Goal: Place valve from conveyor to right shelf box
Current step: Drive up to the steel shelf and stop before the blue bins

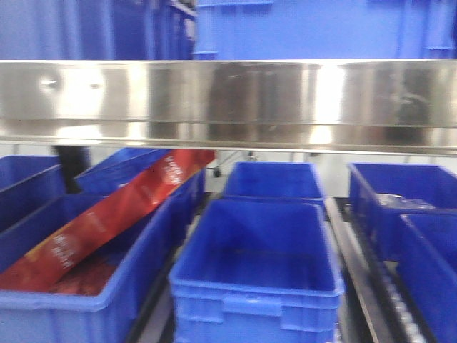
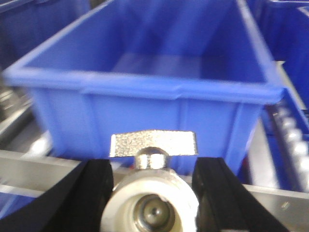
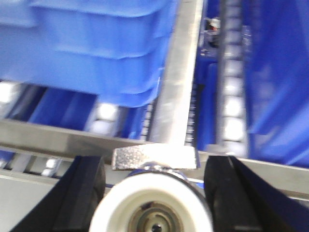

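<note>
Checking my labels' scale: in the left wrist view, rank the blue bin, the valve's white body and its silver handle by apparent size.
1. blue bin, filling most of the frame.
2. white valve body, enlarged by nearness, cropped below.
3. silver handle, similar width but thinner.

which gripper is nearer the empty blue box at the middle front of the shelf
Left. The left gripper, shut on a valve, sits right before the front wall of the blue box. The right gripper, holding another valve, faces the metal rail beside the boxes.
</note>
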Controlling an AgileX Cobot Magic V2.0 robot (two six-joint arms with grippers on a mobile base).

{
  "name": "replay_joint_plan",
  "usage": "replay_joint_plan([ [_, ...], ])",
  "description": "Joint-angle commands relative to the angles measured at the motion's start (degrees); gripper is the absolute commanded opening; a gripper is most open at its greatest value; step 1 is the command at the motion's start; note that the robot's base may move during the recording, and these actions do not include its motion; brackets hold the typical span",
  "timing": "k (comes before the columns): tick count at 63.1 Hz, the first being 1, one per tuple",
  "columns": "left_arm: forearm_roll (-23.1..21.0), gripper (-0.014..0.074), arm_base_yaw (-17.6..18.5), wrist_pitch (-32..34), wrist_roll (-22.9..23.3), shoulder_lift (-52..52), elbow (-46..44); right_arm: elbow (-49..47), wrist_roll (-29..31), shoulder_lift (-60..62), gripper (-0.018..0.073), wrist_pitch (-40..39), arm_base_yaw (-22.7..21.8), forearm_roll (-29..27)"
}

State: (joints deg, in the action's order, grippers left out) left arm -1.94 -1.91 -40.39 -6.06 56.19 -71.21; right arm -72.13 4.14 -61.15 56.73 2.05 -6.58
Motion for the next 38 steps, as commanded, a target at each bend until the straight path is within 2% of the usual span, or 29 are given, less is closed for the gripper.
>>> replay_joint_plan([
  [1,-0.3,-0.0111,-0.1,2.8,0.1,-0.5,-0.7,-0.5,0.4,0.8,-0.0163,-3.1,-0.1,0.3],
  [38,-0.3,-0.0111,-0.1,2.8,0.1,-0.4,-0.7,-0.5,0.4,0.8,-0.0163,-3.1,-0.1,0.3],
])
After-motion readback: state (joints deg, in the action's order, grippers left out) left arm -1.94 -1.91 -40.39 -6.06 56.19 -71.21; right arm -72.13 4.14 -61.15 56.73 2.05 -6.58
